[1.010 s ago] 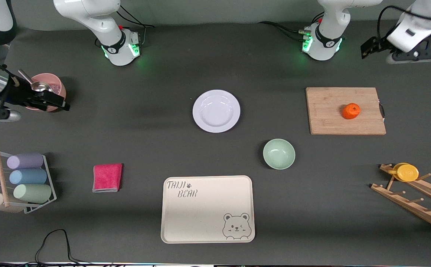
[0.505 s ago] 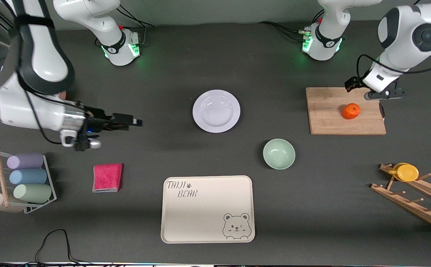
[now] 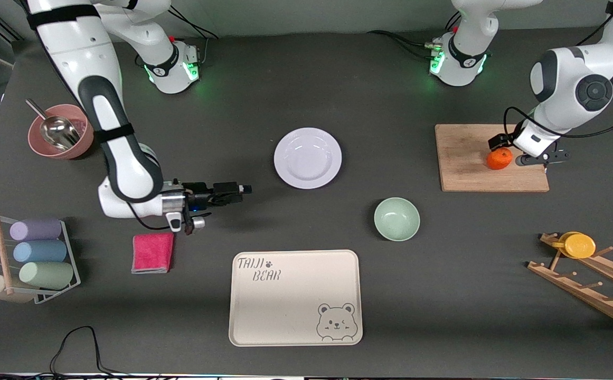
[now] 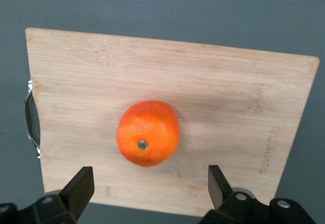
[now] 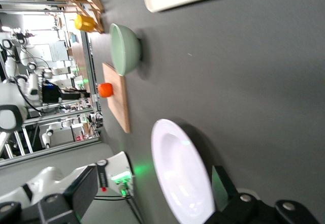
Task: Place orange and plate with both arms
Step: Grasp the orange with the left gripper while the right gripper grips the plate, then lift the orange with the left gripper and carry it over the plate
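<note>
The orange (image 3: 498, 158) lies on a wooden cutting board (image 3: 464, 169) toward the left arm's end of the table. My left gripper (image 3: 522, 153) is over the board right beside the orange. In the left wrist view it (image 4: 150, 183) is open and empty, with the orange (image 4: 148, 139) just ahead of its fingertips. The white plate (image 3: 308, 158) lies flat mid-table. My right gripper (image 3: 240, 188) is well above the table, open and empty, pointing at the plate from a short distance. In the right wrist view the plate (image 5: 183, 178) shows ahead between the open fingers of that gripper (image 5: 154, 186).
A mint-green bowl (image 3: 396, 219) and a cream bear tray (image 3: 295, 297) sit nearer the front camera than the plate. A pink cloth (image 3: 152, 252), a cup rack (image 3: 31, 258) and a pink bowl with a scoop (image 3: 60, 132) are at the right arm's end. A wooden rack holds a yellow mug (image 3: 578, 245).
The right gripper has swept from the pink bowl across the table toward the plate. The left gripper has come in over the cutting board and down beside the orange.
</note>
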You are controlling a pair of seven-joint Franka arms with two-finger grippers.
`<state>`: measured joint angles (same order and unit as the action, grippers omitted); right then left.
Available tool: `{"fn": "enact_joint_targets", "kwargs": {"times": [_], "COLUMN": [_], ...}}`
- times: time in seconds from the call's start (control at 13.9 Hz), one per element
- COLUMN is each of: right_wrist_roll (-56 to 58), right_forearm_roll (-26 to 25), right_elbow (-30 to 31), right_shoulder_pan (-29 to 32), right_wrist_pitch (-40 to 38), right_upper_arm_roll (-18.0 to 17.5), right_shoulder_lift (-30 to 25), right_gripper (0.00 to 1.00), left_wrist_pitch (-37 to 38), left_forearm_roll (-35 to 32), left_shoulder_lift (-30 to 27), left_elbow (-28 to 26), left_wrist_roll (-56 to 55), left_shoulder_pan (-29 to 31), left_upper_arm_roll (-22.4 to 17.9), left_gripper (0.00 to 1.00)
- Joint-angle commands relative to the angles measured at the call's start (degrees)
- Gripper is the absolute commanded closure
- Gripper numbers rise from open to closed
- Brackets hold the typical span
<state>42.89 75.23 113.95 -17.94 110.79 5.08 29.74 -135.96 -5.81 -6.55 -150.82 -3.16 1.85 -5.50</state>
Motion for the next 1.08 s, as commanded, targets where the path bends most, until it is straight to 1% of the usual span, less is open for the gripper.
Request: {"fn": "enact_joint_targets", "kwargs": {"times": [0.0, 0.14, 0.29, 0.43, 0.65, 0.72, 0.79, 0.87, 0.94, 1.01], "right_wrist_roll": [9.1, 12.5, 16.8, 18.5, 18.5, 18.5, 18.5, 18.5, 18.5, 18.5], "right_forearm_roll": [7.6, 10.5, 18.0, 19.4, 20.9, 21.4, 22.1, 22.8, 23.5, 23.5], "right_elbow": [7.0, 10.6, 14.4, 15.8, 16.2, 16.2, 16.2, 16.2, 16.2, 16.2], "right_shoulder_pan": [-0.8, -0.8, -1.9, -3.3, -3.5, -3.5, -3.6, -3.6, -3.5, -3.5], "right_wrist_pitch": [4.7, 5.5, 7.4, 12.5, 13.0, 13.0, 13.0, 13.0, 13.0, 13.0], "right_upper_arm_roll": [-2.3, -2.7, -4.5, -4.9, -6.0, -6.4, -6.7, -7.2, -7.8, -7.8], "right_shoulder_lift": [-1.5, -2.2, -3.2, -3.4, -3.4, -3.4, -3.4, -3.3, -3.4, -3.4], "right_gripper": [0.0, 0.0, 0.0, 0.0, 0.0, 0.0, 0.0, 0.0, 0.0, 0.0], "left_wrist_pitch": [-3.9, -5.8, -8.1, -9.9, -10.2, -10.6, -10.6, -10.5, -10.2, -9.6], "left_forearm_roll": [-0.9, -0.9, -0.9, -0.6, 0.2, 0.2, 0.2, 0.2, 0.2, 0.2], "left_shoulder_lift": [4.2, 5.9, 7.1, 7.8, 8.2, 8.2, 8.3, 8.2, 8.0, 7.6], "left_elbow": [1.0, 0.7, -0.3, -1.1, -1.1, -1.2, -1.2, -1.2, -1.1, -1.0], "left_wrist_roll": [-0.3, -0.2, -0.3, -0.8, -2.1, -3.2, -3.4, -3.4, -3.4, -3.5], "left_shoulder_pan": [0.2, 0.2, 0.2, 0.1, 0.1, 0.0, 0.0, -0.2, -0.3, -0.4], "left_upper_arm_roll": [-1.7, -2.4, -2.9, -3.4, -3.4, -3.4, -3.3, -3.3, -3.3, -3.3], "left_gripper": [0.0, 0.0, 0.0, 0.01, 0.13, 0.24, 0.5, 0.81, 1.0, 1.0]}}
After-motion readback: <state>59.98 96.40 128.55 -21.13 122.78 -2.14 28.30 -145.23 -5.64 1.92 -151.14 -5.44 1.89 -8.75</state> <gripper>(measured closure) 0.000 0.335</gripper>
